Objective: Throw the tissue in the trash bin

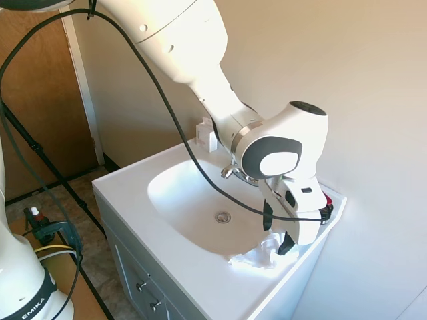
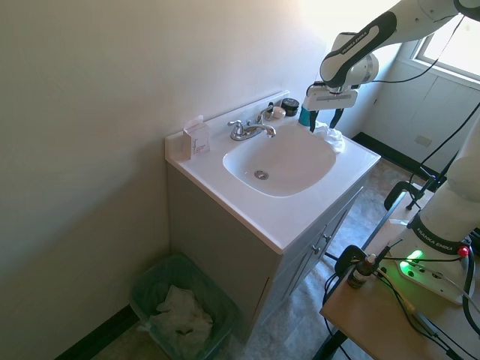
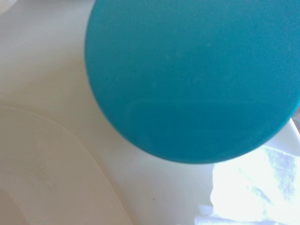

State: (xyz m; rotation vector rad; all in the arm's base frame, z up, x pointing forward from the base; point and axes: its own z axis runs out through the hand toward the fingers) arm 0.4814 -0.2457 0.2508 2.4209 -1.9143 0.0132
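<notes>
Both fingers of my hand (image 1: 277, 231) stood apart, straddling the tissue (image 1: 263, 253) on the surface (image 1: 127, 190) beside the sink. Nothing was gripped. Teal cup (image 3: 192, 75) filled the wrist view.

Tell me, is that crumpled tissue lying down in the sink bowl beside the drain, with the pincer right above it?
Not quite. The tissue lies on the counter at the basin's edge, beside the teal cup, as the second exterior view shows. The pincer is indeed right above it.

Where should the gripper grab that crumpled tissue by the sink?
Probably from straight above, pinching the raised bunched folds of the tissue on its basin-facing side, away from the teal cup standing against its far edge. The gripper already hangs open over it.
</notes>
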